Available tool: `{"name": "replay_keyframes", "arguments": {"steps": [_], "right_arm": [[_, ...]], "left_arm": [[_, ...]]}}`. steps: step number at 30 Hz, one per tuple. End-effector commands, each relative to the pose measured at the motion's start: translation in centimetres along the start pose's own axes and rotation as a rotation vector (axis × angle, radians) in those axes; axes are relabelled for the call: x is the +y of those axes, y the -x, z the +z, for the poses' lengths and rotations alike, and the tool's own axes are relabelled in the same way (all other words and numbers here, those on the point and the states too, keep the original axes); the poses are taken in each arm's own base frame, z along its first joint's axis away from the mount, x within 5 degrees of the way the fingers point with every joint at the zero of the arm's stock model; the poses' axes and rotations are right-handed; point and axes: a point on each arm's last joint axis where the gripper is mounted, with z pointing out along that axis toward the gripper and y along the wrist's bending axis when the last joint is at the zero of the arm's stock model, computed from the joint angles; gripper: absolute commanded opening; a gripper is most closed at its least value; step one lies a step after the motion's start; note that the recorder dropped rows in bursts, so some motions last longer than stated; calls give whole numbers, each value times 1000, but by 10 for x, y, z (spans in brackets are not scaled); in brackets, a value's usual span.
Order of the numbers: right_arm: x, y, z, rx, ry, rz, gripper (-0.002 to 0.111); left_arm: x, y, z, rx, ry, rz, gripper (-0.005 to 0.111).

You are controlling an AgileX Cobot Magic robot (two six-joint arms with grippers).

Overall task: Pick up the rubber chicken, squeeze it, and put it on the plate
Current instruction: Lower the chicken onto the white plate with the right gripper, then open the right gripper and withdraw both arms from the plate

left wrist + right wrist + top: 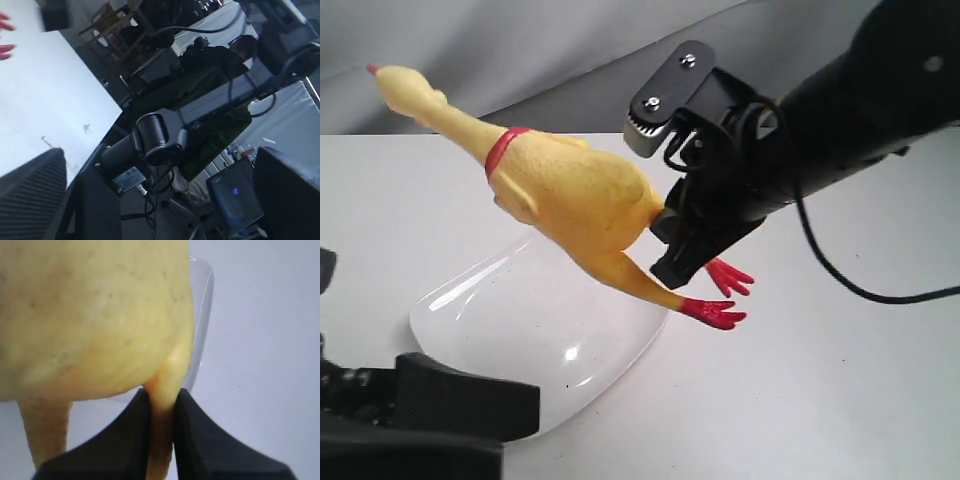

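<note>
The yellow rubber chicken [570,190] hangs in the air, slanted, with its red beak up at the far left and its red feet [718,312] low at the right. My right gripper [670,240] is shut on one of its thin legs, just below the bumpy body [95,315]; the black fingers [130,440] pinch the leg from both sides. The glossy white plate [490,300] lies on the table under the chicken's body. My left gripper [160,200] sits low at the near left, away from the chicken, open with nothing between its fingers [32,192].
The white table [840,380] stretches right of the plate. A black cable [840,275] loops down from the right arm. Beyond the table edge, the left wrist view shows my right arm on its base [150,137] and dim room clutter.
</note>
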Motion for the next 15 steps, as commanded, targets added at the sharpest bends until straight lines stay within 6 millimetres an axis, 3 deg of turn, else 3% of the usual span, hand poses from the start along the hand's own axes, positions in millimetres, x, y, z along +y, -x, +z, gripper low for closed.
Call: {"name": "replay_keyframes", "arguments": {"steps": [1, 6, 7, 11, 15], "right_arm": [[-9, 10, 40, 20, 20, 35, 0], [-12, 1, 86, 57, 46, 42, 0], [-11, -6, 105, 75, 67, 51, 0], [-9, -25, 147, 144, 108, 65, 0], [-7, -37, 164, 188, 125, 74, 0]], "left_arm": [[-30, -8, -11, -48, -57, 110, 66], [-47, -14, -21, -131, -26, 244, 9], [-49, -16, -23, -148, 1, 300, 1], [-43, -19, -29, -163, 169, 423, 0], [-29, -16, -34, -163, 353, 488, 0]]}}
